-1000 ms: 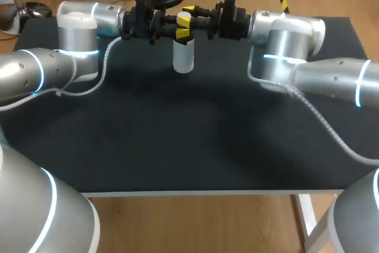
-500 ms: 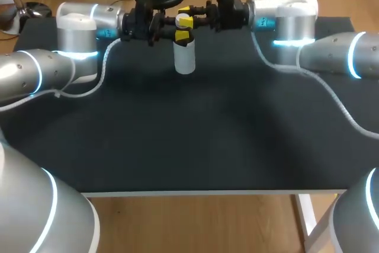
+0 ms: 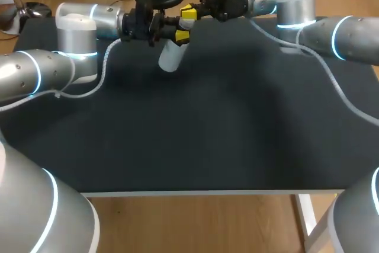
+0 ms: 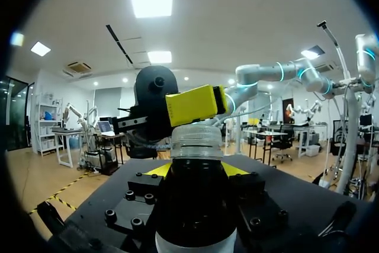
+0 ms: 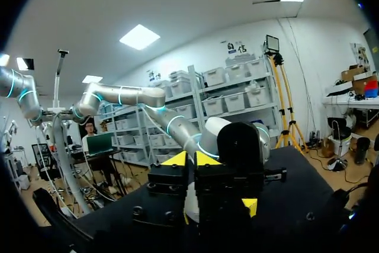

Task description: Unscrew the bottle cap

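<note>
Satin, brushed-metal shells gleam on the left arm (image 3: 35, 69) and right arm (image 3: 349, 37) above a matt black, cloth-like table (image 3: 207, 128). The bottle (image 3: 169, 58) is smooth and nearly black, with a white label round its body, its ribbed top (image 4: 196, 141) clear and glossy. The left gripper (image 4: 196, 170) pairs a matt black housing with bright yellow plastic tips.

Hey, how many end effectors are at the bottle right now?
2. The left end effector grips the tilted bottle near its neck, at the table's far edge. The right end effector is at the bottle's top, just beyond the left one. Neither is hidden.
</note>
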Motion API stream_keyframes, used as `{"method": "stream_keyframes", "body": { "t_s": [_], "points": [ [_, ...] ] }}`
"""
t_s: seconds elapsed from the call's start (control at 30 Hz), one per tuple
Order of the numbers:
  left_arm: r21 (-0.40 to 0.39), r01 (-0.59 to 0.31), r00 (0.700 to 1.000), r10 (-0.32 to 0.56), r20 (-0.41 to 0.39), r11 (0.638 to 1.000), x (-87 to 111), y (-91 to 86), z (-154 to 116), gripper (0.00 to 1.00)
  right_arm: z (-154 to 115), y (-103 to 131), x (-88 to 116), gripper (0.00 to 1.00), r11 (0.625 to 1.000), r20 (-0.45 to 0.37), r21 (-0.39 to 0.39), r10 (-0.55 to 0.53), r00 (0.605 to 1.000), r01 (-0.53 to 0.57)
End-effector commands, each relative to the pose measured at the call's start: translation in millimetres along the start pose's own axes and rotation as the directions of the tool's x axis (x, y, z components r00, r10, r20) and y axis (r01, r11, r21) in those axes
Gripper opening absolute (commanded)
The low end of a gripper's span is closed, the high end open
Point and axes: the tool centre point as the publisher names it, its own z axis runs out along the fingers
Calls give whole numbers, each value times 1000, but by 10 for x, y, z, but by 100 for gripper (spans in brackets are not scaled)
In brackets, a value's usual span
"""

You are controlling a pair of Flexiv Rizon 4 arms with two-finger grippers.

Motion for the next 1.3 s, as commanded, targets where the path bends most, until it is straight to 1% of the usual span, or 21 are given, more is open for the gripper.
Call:
{"method": "stream_keyframes", "body": {
  "t_s": [0.03,0.07,0.1,0.13,0.17,0.2,0.3,0.33,0.37,0.4,0.43,0.47,0.5,0.6,1.3],
  "points": [
    [3,-1,1000,1,-5,1000,-23,10,-1,0,-35,-18,-92,0,1000,-458,-10,-13,889,9],
    [3,-1,1000,1,-5,1000,-23,10,-1,0,-34,-7,-107,0,1000,-444,-17,-19,896,12],
    [3,-1,1000,1,-5,1000,-23,10,-1,0,-33,15,-133,0,999,-403,-33,-36,914,24],
    [3,-1,1000,1,-5,1000,-23,10,-1,0,-33,23,-142,8,998,-352,-45,-52,935,39],
    [3,-1,1000,1,-5,1000,-23,10,-1,0,-20,40,-196,96,996,-295,-65,-71,953,55],
    [3,-1,1000,1,-5,1000,-23,10,-1,0,-23,62,-234,100,995,-238,-81,-83,968,65],
    [3,-1,1000,1,-5,1000,-23,10,-1,0,-87,147,-345,100,988,-63,-118,-111,992,103],
    [3,-1,1000,1,-5,1000,-23,10,-1,0,-116,173,-365,100,986,-27,-129,-112,993,108],
    [3,-1,1000,1,-5,1000,-23,10,-1,0,-143,203,-367,100,984,31,-128,-117,993,120],
    [3,-1,1000,1,-5,1000,-23,10,-1,0,-174,234,-377,100,984,110,-127,-110,988,124],
    [3,-1,1000,1,-5,1000,-23,10,-1,0,-215,253,-379,100,982,179,-122,-119,977,142],
    [3,-1,1000,1,-5,1000,-23,10,-1,0,-223,256,-370,100,981,217,-129,-118,969,148],
    [3,-1,1000,1,-5,1000,-23,10,-1,0,-250,275,-342,100,977,301,-152,-96,949,147],
    [3,-1,1000,1,-5,1000,-23,10,-1,0,-330,311,-268,100,979,426,-113,-106,898,169],
    [3,-1,1000,1,-5,1000,-23,10,-1,0,-330,311,-268,100,979,426,-113,-106,898,169]
  ]
}}
